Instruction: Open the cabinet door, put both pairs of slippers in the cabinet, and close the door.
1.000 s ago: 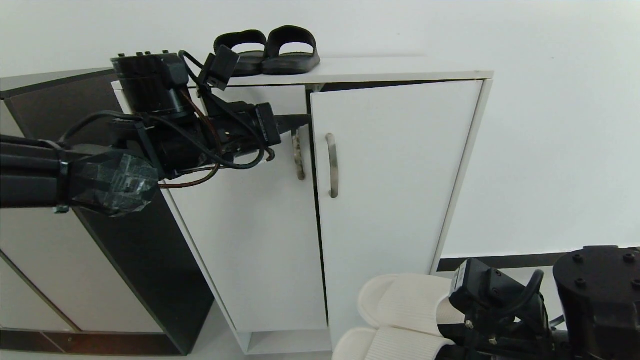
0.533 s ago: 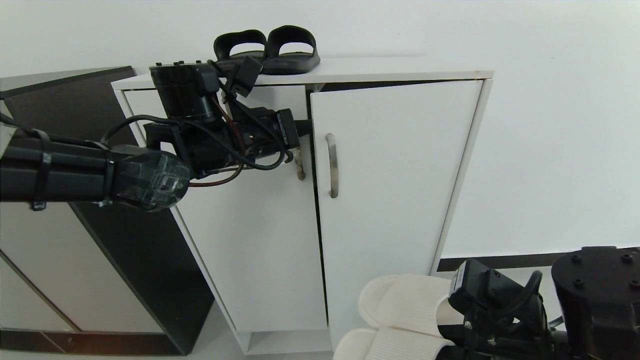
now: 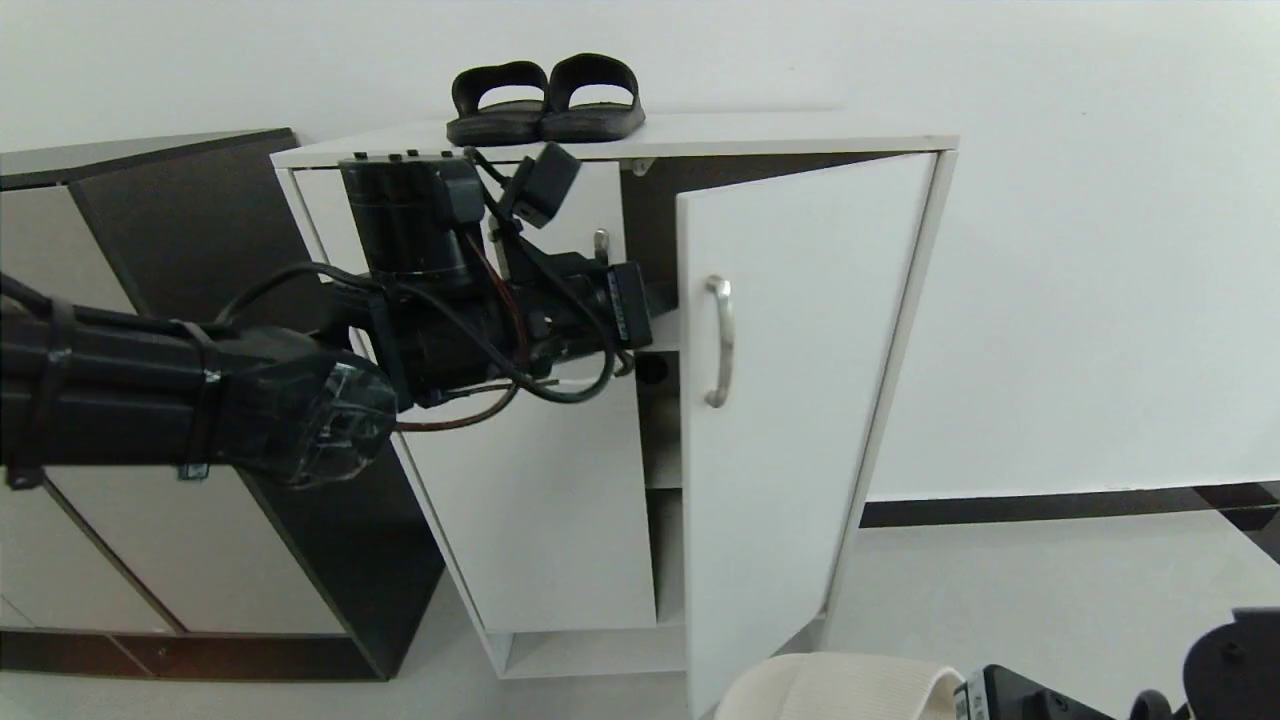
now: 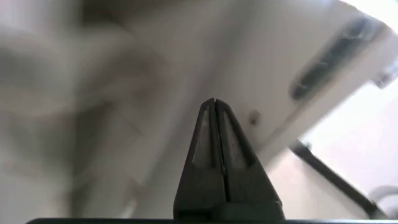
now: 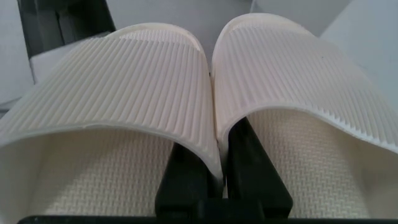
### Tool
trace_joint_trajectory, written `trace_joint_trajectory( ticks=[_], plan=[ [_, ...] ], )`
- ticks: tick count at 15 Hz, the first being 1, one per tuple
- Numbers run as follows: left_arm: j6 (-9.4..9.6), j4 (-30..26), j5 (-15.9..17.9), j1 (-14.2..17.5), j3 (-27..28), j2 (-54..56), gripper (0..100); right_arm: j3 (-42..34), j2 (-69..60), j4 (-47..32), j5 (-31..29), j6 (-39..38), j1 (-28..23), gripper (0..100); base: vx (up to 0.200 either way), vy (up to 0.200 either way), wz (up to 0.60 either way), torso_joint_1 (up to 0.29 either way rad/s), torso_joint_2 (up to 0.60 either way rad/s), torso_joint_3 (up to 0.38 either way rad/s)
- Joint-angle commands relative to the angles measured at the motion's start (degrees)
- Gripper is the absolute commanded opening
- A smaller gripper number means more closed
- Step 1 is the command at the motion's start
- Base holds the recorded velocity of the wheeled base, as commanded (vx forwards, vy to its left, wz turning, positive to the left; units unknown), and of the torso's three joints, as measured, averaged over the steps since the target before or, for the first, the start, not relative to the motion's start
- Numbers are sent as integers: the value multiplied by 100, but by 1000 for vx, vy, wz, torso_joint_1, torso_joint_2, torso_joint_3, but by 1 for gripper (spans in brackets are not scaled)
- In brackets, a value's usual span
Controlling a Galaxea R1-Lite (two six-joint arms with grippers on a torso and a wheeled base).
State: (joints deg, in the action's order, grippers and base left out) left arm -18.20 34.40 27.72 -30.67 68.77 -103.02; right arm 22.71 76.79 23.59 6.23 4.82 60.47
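A pair of black slippers (image 3: 545,100) sits on top of the white cabinet (image 3: 800,135). The cabinet's right door (image 3: 800,400) stands partly open, its metal handle (image 3: 718,340) facing me. The left door (image 3: 540,500) is closed. My left gripper (image 3: 662,298) pokes into the gap behind the right door's free edge, about level with the handle's top. In the left wrist view, my left gripper (image 4: 215,106) has its fingers pressed together and holds nothing. My right gripper (image 5: 217,165) is shut on the inner walls of the white ribbed slippers (image 5: 205,81), which sit low at the front in the head view (image 3: 830,685).
A dark cabinet (image 3: 200,200) stands against the white cabinet's left side. Inside the opening, a shelf (image 3: 662,482) is visible. Bare floor (image 3: 1050,600) and a black baseboard (image 3: 1050,505) lie to the right, along the white wall.
The right door has swung from nearly closed to partly open as my left gripper pushed in behind its edge. The head camera shifted, so the white slippers and right arm sit lower.
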Motion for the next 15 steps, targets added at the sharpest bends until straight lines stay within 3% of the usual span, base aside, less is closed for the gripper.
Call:
trace_joint_trajectory(
  ticks=[1, 4, 7, 8, 9, 10, 11, 13, 14, 15],
  plan=[
    [124, 5, -153, -572, -478, 502, 0, -83, -208, 14, 1, 2, 106, 0, -200, 0, 0, -2, -2, 7],
    [212, 5, -258, -580, -540, 520, 0, -12, -182, 49, -16, -7, 106, 0, -200, 0, 0, 2, 2, 4],
    [229, 172, -979, -308, -891, 1030, 0, 366, 3, 32, -333, -165, -263, 0, 0, 0, 0, 0, 0, 0],
    [238, 163, -1375, -238, -1120, 1408, 0, 541, 152, 49, -623, -332, -448, 0, 0, 0, 0, 0, 0, 0],
    [405, -30, -2192, -220, -1603, 2164, 0, 954, 319, 49, -1423, -728, -720, 0, 0, 0, 0, 0, 0, 0],
    [528, -285, -2702, -194, -1823, 2568, 0, 1157, 425, 49, -1730, -921, -799, 0, 0, 0, 0, 0, 0, 0],
    [792, -1041, -3792, 88, -2315, 3385, 0, 1455, 680, 41, -2161, -1211, -966, 0, 0, 0, 0, 0, 0, 0],
    [941, -2095, -4723, 448, -3229, 4994, 0, 1702, 934, 58, -2407, -1237, -1292, 0, 0, 0, 0, 0, 0, 0],
    [985, -2350, -4925, 553, -3475, 5424, 0, 1737, 978, 49, -2407, -1237, -1336, 0, 0, 0, 0, 0, 0, 0],
    [1310, -2939, -5514, 958, -4064, 6558, 0, 1728, 1031, 58, -2451, -1246, -1353, 0, 0, 0, 0, 0, 0, 0]
  ],
)
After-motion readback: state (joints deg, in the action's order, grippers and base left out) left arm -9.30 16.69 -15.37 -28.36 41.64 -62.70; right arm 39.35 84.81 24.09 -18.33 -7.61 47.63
